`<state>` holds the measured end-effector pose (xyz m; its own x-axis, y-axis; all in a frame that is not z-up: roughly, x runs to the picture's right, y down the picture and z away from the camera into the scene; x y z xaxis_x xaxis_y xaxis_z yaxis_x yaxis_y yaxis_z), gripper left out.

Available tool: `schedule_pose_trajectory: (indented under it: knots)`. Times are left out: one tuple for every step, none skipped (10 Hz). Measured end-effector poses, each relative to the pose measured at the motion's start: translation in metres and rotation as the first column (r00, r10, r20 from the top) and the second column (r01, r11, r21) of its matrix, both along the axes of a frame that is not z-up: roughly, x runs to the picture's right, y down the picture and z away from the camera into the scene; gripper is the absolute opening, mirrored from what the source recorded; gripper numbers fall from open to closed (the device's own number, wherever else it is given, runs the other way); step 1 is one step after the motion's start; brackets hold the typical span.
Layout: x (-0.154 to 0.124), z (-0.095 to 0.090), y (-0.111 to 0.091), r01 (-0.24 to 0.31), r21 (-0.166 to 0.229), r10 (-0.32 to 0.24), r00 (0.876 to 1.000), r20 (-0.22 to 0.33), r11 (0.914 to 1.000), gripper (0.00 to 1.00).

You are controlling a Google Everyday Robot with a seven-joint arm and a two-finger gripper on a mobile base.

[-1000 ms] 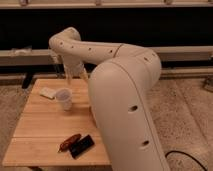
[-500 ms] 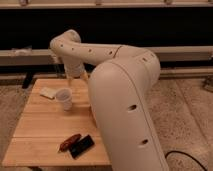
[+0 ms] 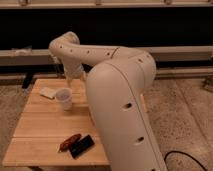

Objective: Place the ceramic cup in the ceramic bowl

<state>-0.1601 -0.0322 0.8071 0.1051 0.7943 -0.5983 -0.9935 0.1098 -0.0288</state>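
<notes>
Though spotting gripper [image 3: 74,79] near one o'clock of upright ceramic cup [image 3: 64,98], cannot tell whether clenched or released.

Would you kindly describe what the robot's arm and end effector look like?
The arm is cream-white: thick rounded links dotted with small dark holes. Its end effector, hanging over the table's far side just behind the cup, is the same pale colour.
</notes>
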Motion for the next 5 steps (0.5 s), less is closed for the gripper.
schedule_pose_trajectory:
  knots:
    - [-0.004, 0.003, 0.001, -0.002, -0.002, 0.002, 1.000, 0.001, 1.0000, 0.65]
    - [-0.004, 0.007, 0.003, -0.003, -0.005, 0.003, 1.000, 0.001, 1.0000, 0.65]
    - [-0.002, 0.011, 0.004, -0.002, -0.005, 0.002, 1.000, -0.001, 1.0000, 0.65]
    - [0.000, 0.015, 0.005, 0.000, -0.003, 0.000, 1.000, -0.004, 1.0000, 0.65]
    - [-0.002, 0.015, 0.005, -0.002, -0.003, 0.002, 1.000, -0.001, 1.0000, 0.65]
